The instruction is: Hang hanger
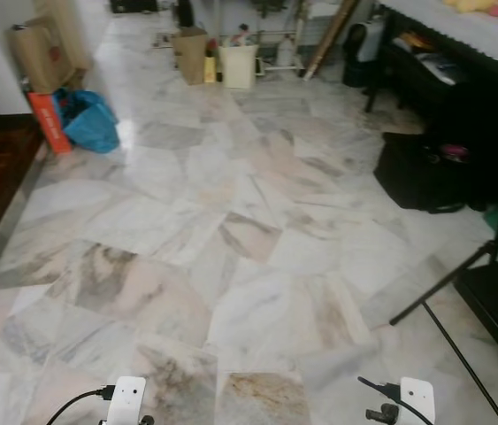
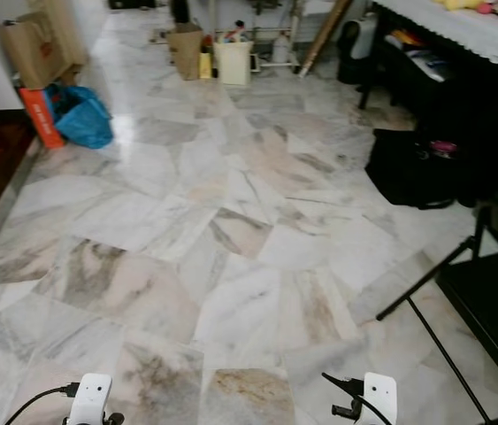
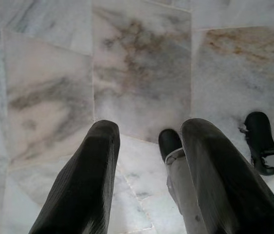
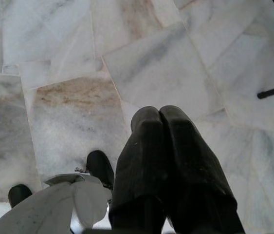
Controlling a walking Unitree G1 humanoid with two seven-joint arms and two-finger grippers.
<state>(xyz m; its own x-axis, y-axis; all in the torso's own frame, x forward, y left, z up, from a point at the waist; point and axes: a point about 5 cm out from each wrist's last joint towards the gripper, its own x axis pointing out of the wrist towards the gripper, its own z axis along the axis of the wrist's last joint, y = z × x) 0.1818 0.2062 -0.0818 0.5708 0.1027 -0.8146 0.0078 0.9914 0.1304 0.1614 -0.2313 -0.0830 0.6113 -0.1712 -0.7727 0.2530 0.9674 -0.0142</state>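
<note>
**Marble floor, both arms hanging low**

Pale veined marble tiles stretch across the room. Far left, a brown cardboard box leans by the wall, with a flat orange carton and a crumpled blue plastic bag beside it; what the bag holds cannot be told. Far centre, a brown paper bag stands next to a cream plastic bin with small items poking out. On the right, a black soft bag sits under a dark table, near a black folding chair leg.

No hanger can be made out.

Left gripper hangs over the tiles, fingers spread apart, empty. Right gripper hangs likewise, fingertips pressed together, holding nothing.
</note>
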